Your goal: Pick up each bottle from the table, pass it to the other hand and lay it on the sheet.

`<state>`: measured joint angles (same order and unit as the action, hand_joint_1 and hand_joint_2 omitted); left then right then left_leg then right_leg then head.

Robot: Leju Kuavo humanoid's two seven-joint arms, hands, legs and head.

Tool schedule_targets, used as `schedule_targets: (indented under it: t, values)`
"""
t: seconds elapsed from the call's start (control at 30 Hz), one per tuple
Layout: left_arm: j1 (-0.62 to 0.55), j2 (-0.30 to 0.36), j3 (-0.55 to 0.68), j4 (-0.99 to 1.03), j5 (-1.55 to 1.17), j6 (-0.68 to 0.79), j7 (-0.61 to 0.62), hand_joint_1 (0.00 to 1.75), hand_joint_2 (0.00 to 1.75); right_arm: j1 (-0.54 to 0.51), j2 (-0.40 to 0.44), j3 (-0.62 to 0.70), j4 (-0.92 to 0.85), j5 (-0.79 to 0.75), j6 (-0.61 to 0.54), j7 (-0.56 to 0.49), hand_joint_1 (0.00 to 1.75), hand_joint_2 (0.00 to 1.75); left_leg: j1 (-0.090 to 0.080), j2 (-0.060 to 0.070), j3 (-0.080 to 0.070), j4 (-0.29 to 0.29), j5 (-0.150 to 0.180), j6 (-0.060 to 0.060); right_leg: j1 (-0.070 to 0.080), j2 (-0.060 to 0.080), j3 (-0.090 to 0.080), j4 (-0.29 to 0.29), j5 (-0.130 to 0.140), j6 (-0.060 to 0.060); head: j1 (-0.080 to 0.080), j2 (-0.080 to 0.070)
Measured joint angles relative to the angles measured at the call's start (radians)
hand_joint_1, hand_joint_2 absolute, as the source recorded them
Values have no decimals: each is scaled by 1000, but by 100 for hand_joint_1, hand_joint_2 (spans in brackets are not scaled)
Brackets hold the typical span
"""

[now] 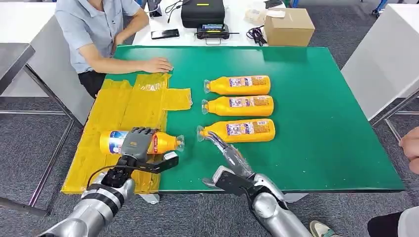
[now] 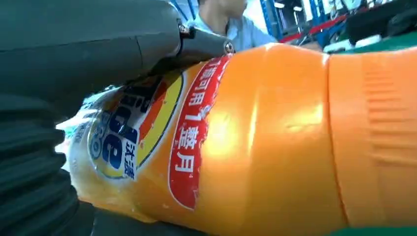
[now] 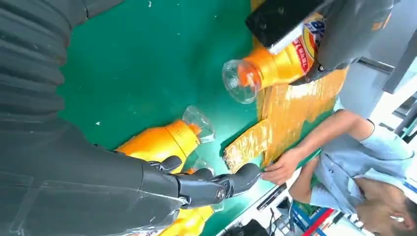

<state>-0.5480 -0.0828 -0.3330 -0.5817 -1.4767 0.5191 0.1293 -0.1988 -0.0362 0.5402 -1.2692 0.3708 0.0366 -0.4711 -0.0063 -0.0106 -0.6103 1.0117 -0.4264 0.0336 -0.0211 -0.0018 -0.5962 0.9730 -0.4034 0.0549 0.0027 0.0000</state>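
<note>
Three orange-filled bottles on table; left hand grips fourth bottle over sheet; right hand empty, fingers apart.

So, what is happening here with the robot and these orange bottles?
The robot's left hand holds one orange bottle on its side over the yellow sheet. Its right hand is open, reaching toward the nearest of three bottles that lie in a row on the green table. A seated person's hand rests on the sheet's far edge.
</note>
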Motion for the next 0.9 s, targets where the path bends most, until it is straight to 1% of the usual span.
schedule_targets:
  t: [0.03, 0.1, 0.13, 0.17, 0.33, 0.53, 0.9]
  values:
    - [-11, 1, 0, 14, 3, -9, -3, 61, 175, -2, 3, -3, 3, 0, 1, 0, 0, 175, 0, 0, 0, 0, 0, 0, 0, 0, 0, 0, 0, 0, 0, 0]
    - [-25, 3, 0, 37, 10, -14, -5, 24, 175, -6, 8, -6, 12, -1, 3, 0, 0, 175, 0, 1, 1, 0, 0, 0, 0, 0, 1, 0, 0, 0, 0, 0]
    - [-29, 3, 0, 46, 11, -14, -5, 24, 175, -6, 9, -8, 16, -1, 3, 0, 0, 175, 0, 1, 1, 0, 0, 0, 0, 0, 1, 0, 0, 0, 0, 0]
    - [-31, 3, 0, 51, 12, -14, -5, 0, 175, -6, 10, -8, 19, -1, 4, -1, 0, 175, 0, 1, 1, 0, 0, 0, 0, 0, 1, 0, 0, 0, 0, 0]
    - [-43, 3, -1, 77, 23, -32, -7, 0, 175, -6, 14, -10, 35, -1, 4, -1, 0, 175, 0, 1, 4, 0, 0, 0, 0, 0, 3, 0, 0, 0, 0, 0]
    - [-72, -3, 0, 95, 64, -135, -14, 0, 175, -6, 21, -16, 47, 0, 9, -1, 0, 175, 0, 1, 7, 0, 0, 0, 0, 0, 6, 0, 0, 0, 0, 0]
    - [-102, -10, 3, 113, 99, -229, -39, 0, 175, -7, 28, -32, 66, 7, 13, 0, 0, 175, 0, 1, 9, 0, 0, 0, 0, 0, 9, 0, 0, 0, 0, 0]
